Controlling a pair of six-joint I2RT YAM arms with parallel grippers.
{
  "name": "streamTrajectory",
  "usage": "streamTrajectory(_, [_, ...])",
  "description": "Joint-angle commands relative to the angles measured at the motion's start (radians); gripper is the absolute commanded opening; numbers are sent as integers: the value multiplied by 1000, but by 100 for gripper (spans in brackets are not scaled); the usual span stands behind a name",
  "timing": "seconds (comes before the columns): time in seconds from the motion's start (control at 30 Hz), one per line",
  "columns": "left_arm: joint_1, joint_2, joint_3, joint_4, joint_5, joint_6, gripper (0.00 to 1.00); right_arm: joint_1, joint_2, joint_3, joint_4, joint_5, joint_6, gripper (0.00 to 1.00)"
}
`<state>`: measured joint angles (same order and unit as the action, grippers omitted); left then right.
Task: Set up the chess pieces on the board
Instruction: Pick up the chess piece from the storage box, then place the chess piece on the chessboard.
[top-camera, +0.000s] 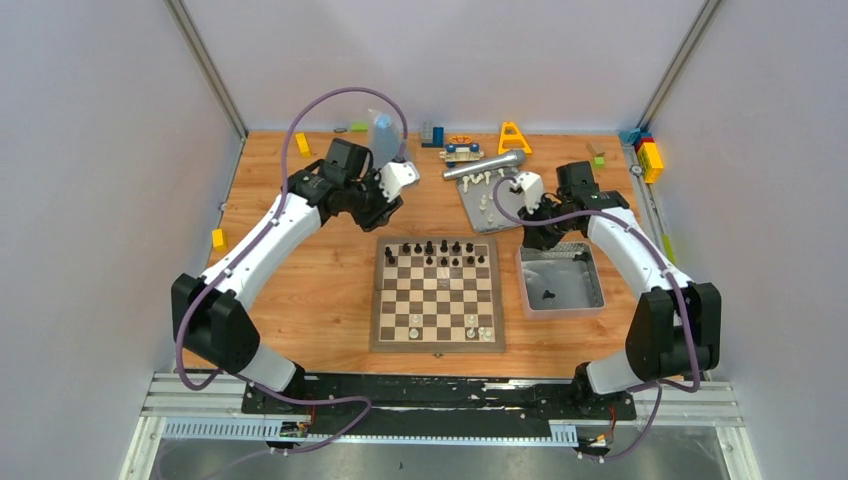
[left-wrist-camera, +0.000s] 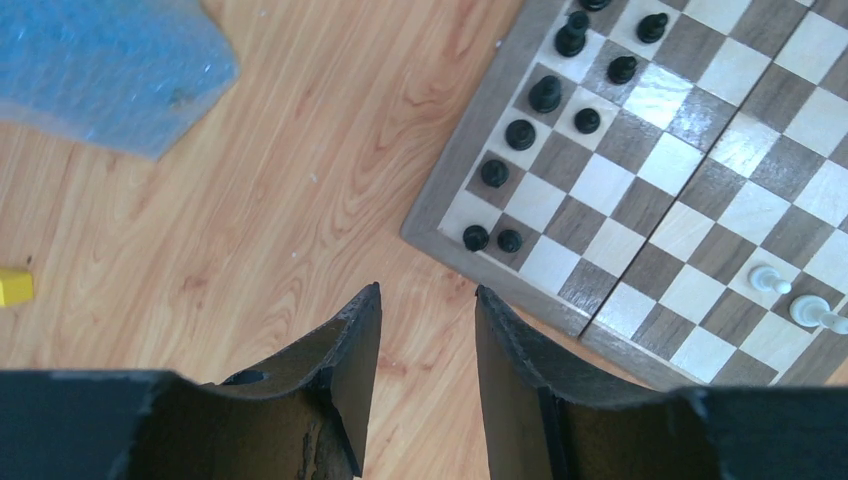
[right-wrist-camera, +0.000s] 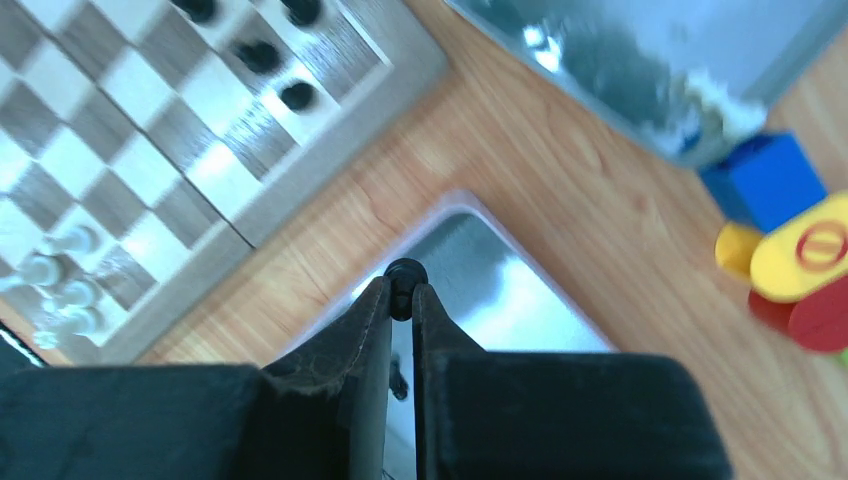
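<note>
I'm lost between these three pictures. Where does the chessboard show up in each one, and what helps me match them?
Top external: the chessboard sits in the centre of the picture.
Left wrist: the chessboard fills the upper right, one corner pointing left.
Right wrist: the chessboard fills the upper left, cut off by the frame.
Shared landmark: the black pieces lined up along one board edge.
</note>
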<state>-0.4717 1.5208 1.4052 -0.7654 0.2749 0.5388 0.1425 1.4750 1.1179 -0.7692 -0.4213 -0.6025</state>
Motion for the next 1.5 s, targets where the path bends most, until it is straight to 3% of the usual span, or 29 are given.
streamTrajectory(0.0, [87, -88, -38, 57, 52, -85, 48, 125, -28, 112, -44, -43, 35, 0])
streamTrajectory(0.27, [298, -213, -144, 104, 91, -186, 62, 419, 148, 315, -44, -27, 68, 0])
streamTrajectory(0.5, [450, -308, -186, 112, 102, -245, 75, 570, 375, 488, -42, 12, 58, 0])
streamTrajectory(0.8, [513, -379, -223, 110, 116, -256, 86, 613, 559, 608, -39, 65, 52, 0])
streamTrajectory(1.47, [514, -368, -235, 113, 153, -243, 87, 626, 643, 632, -26, 106, 40, 0])
